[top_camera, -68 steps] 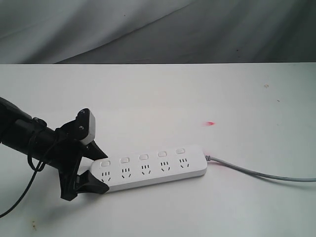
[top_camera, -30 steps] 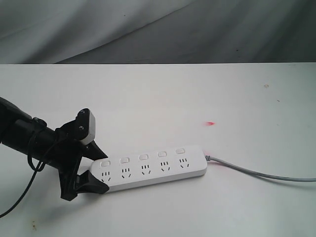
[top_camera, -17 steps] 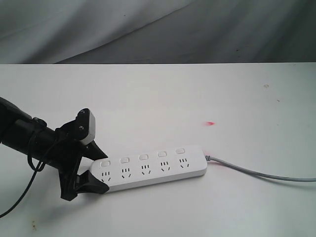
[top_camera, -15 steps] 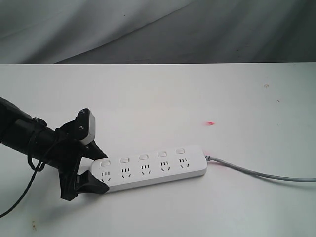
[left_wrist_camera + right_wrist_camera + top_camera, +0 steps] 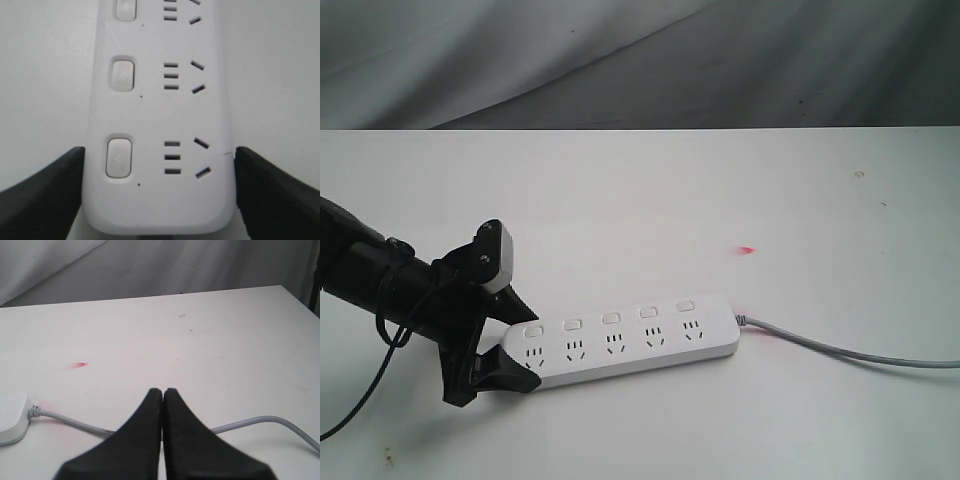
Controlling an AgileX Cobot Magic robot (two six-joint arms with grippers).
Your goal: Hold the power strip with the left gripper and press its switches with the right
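Power strip [image 5: 630, 348] lay flat toward the worktop's [image 5: 720, 190] near edge, left of its middle, angled slightly, with its grey cord [image 5: 840, 350] trailing off toward the right edge. The holding half of the job looked done: the left hand [image 5: 523, 350] was grasping the strip's rounded end, its 2 jaws pressed against the long sides. The pressing half looked untouched. The right hand [image 5: 162, 392] was clenched on nothing, hanging over the cord, well apart from the switches [image 5: 611, 318] and absent from the exterior view. By my reading, all 5 presses were left to do, though whether any rocker had been pushed could not be told. The strip was a clean white bar with 5 sockets, each paired with a small white button along the far side.
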